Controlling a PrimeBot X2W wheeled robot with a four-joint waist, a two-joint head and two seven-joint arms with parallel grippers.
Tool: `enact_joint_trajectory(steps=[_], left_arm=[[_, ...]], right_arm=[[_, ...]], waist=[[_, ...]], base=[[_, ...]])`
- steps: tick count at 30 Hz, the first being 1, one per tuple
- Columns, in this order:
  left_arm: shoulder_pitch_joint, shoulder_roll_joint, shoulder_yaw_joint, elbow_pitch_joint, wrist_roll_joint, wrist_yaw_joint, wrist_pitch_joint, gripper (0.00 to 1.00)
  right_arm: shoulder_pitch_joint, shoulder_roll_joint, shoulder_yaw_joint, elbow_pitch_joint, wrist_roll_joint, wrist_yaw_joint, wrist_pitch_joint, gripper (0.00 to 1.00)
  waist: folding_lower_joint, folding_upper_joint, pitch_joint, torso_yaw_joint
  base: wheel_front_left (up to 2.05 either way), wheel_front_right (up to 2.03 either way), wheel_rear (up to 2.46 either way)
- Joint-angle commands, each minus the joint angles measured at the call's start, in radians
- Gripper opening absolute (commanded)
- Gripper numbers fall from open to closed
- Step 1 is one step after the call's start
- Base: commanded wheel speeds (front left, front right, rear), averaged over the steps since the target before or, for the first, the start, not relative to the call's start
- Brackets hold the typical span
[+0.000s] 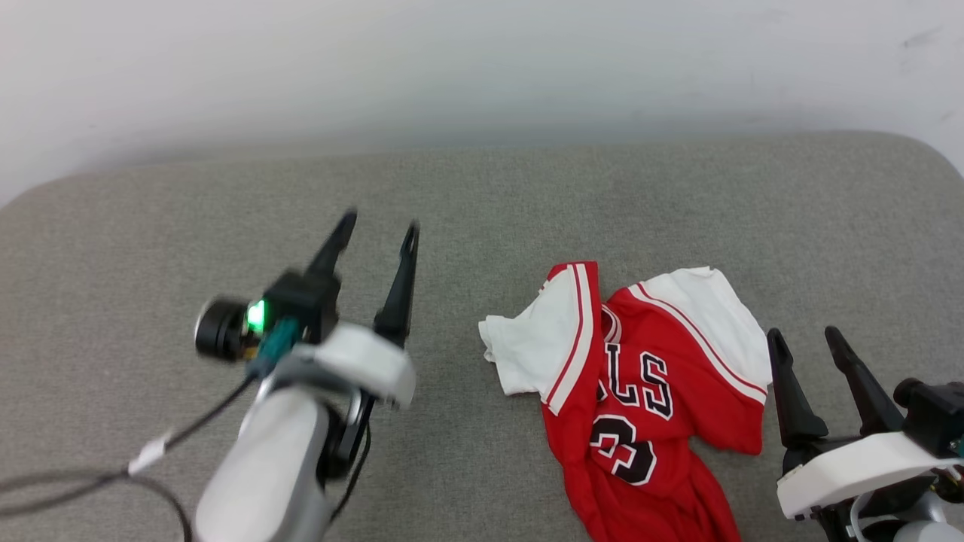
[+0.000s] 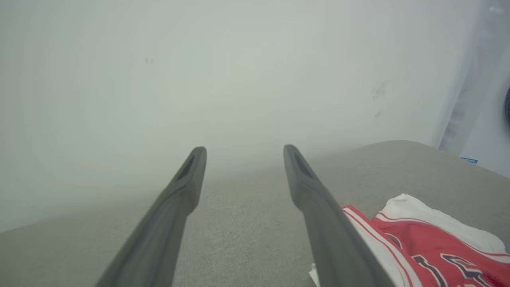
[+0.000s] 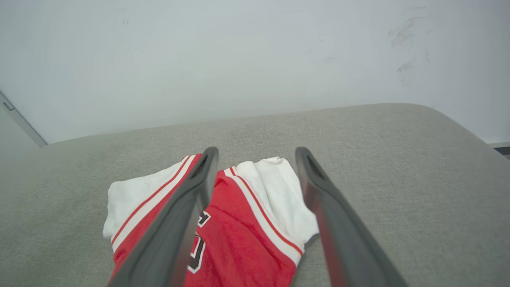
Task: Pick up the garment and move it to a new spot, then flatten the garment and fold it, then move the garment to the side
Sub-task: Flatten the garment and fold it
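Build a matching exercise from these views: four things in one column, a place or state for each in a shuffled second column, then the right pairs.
Column one
1. garment
2. left end effector
3. right end effector
4. wall

Column two
A. open, beside the garment's right edge
B. pale, behind the grey surface
C. crumpled, lying on the grey surface
D. open, left of the garment and apart from it

Pairs: 1-C, 2-D, 3-A, 4-B
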Motion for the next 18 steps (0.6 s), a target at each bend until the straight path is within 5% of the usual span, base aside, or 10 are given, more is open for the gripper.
enact_joint_trajectory(steps=[1, 9, 18], left_arm=[[-0.071, -0.007, -0.014, 0.004, 0.006, -0.017, 0.017, 1.00], [-0.312, -0.035, -0.132, 0.140, 0.006, -0.122, 0.240, 1.00], [-0.389, -0.013, -0.289, 0.325, -0.078, -0.156, 0.462, 1.00]], right_arm=[[-0.017, 0.008, 0.003, -0.019, -0.009, 0.000, -0.002, 1.00], [-0.045, 0.027, 0.017, -0.064, -0.016, 0.000, -0.006, 1.00], [-0.068, 0.041, 0.011, -0.038, -0.004, 0.000, -0.032, 1.00]], waist=[[0.0001, 0.0000, 0.024, -0.015], [0.0001, 0.0000, 0.105, -0.076], [0.0001, 0.0000, 0.170, -0.125]], base=[[0.00, 0.00, 0.00], [0.00, 0.00, 0.00], [0.00, 0.00, 0.00]])
